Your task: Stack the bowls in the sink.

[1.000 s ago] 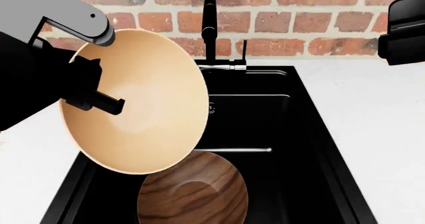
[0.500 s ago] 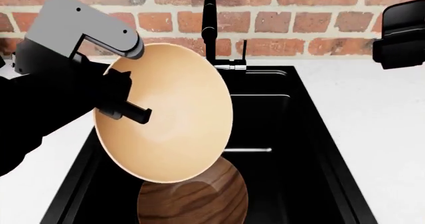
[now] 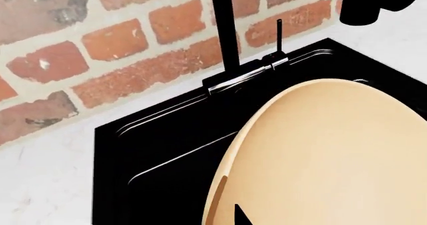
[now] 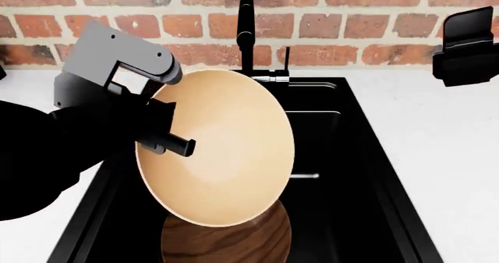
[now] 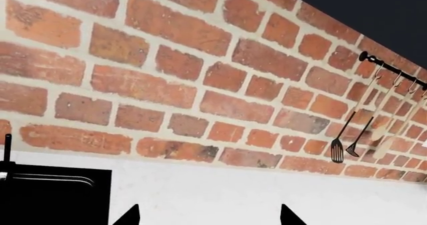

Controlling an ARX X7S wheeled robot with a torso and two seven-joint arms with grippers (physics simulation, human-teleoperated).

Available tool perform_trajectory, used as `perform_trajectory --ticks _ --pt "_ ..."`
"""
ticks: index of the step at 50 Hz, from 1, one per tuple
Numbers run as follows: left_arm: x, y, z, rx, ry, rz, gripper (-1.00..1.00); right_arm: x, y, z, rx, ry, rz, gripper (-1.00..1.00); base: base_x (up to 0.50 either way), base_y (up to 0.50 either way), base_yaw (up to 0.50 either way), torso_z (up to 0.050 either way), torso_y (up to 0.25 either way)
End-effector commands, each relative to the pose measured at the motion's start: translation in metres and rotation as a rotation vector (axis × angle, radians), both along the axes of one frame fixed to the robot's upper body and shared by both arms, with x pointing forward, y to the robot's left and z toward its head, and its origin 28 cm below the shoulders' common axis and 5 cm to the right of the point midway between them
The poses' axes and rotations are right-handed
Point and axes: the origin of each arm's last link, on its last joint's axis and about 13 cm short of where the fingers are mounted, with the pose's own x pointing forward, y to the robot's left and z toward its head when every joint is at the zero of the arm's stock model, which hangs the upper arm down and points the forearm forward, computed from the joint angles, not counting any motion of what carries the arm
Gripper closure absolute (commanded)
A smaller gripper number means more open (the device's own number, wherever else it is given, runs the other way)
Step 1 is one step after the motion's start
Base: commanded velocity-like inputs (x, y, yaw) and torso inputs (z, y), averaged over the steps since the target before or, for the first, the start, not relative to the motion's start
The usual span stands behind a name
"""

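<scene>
My left gripper [image 4: 175, 143] is shut on the rim of the pale cream bowl [image 4: 222, 152], one finger [image 4: 167, 140] lying inside it. The bowl hangs tilted on edge over the black sink [image 4: 354, 158], its lower rim covering the top of the dark brown wood-grain bowl [image 4: 234, 242] on the sink floor. In the left wrist view the cream bowl [image 3: 333, 155] fills the near side, above the sink [image 3: 153, 150]. My right gripper [image 4: 466, 47] hovers high over the right counter, open, with nothing between its fingertips [image 5: 130, 217].
A tall black faucet [image 4: 246, 29] with a side lever stands behind the sink, against the brick wall. White counter [image 4: 444, 158] runs on both sides. Kitchen utensils [image 5: 337, 147] hang from a rail on the wall far to the right.
My left arm has carried the cream bowl rightward and down, from over the sink's left edge to above the brown bowl, covering more of it. The right gripper barely shifted.
</scene>
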Motion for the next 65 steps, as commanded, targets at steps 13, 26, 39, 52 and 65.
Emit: perform_trajectory --ticks 13,26,39,52,65 --pt "0.010 -0.002 -0.019 -0.164 0.067 -0.002 1.00 0.001 -0.001 -0.003 0.003 0.008 -0.002 -1.00 0.00 0.00 0.00 0.000 0.000" --pt "0.014 -0.001 -0.024 -0.100 0.149 0.017 1.00 0.004 -0.001 -0.006 0.001 0.014 0.000 -1.00 0.00 0.00 0.00 0.000 0.000" --pt "0.017 -0.012 -0.027 -0.018 0.196 -0.028 1.00 0.005 -0.002 -0.009 0.005 0.017 -0.001 -1.00 0.00 0.00 0.00 0.001 0.001" --pt "0.024 -0.022 -0.033 -0.007 0.219 -0.081 1.00 0.004 -0.004 -0.011 0.011 0.021 -0.005 -1.00 0.00 0.00 0.00 0.000 0.000" --pt "0.029 -0.027 -0.044 0.021 0.257 -0.100 1.00 0.003 -0.006 -0.016 0.015 0.028 -0.012 -1.00 0.00 0.00 0.00 0.000 0.000"
